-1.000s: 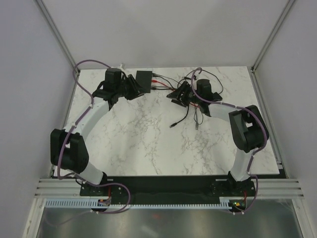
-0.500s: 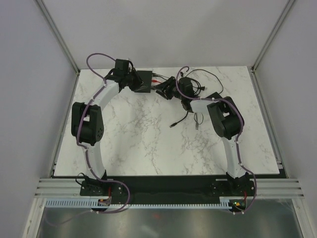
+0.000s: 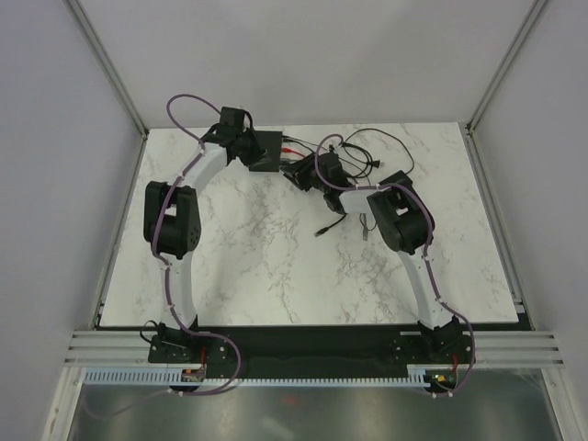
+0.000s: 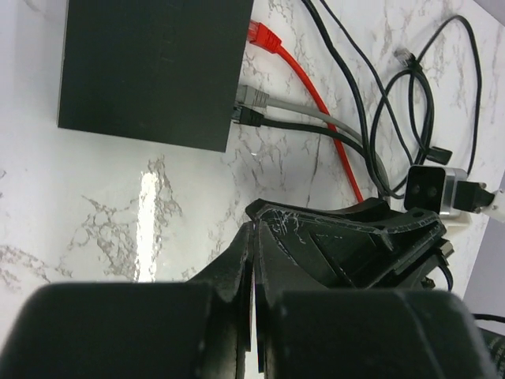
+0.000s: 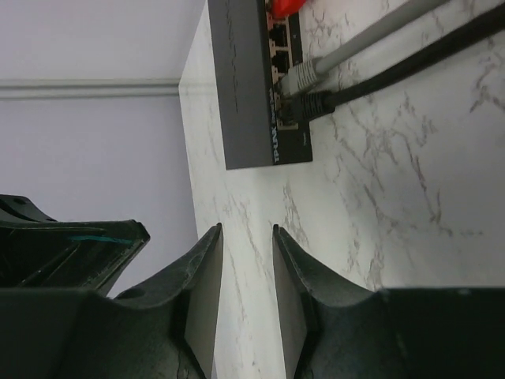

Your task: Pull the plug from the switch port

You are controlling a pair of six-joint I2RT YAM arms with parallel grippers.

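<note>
The left gripper (image 4: 251, 230) has its jaws clenched flat together with nothing between them. The right gripper (image 5: 246, 237) keeps its jaws a narrow slit apart; bare white marble worktop (image 5: 379, 197) shows through the gap, so it grasps nothing either.

Ahead of the right jaws, slightly off their line, the grey moulded plug (image 5: 298, 77) and the black moulded plug (image 5: 306, 105) are each pushed home in a socket. The red plug (image 5: 282, 6) is just beyond them at the frame edge.

Holding all three is the flat matte-black rectangular switch box (image 5: 252, 87). It lies ahead of the left jaws too, apart from them as far as that wrist view shows.

My reading is that nothing of the task is done yet. What is left is closing on one plug and drawing it straight out along its cable, perhaps with the box braced.

The box lies flat with its socket edge facing the right jaws. Its long axis appears to run along that edge, across the right jaws' approach, near to far on the worktop.
</note>
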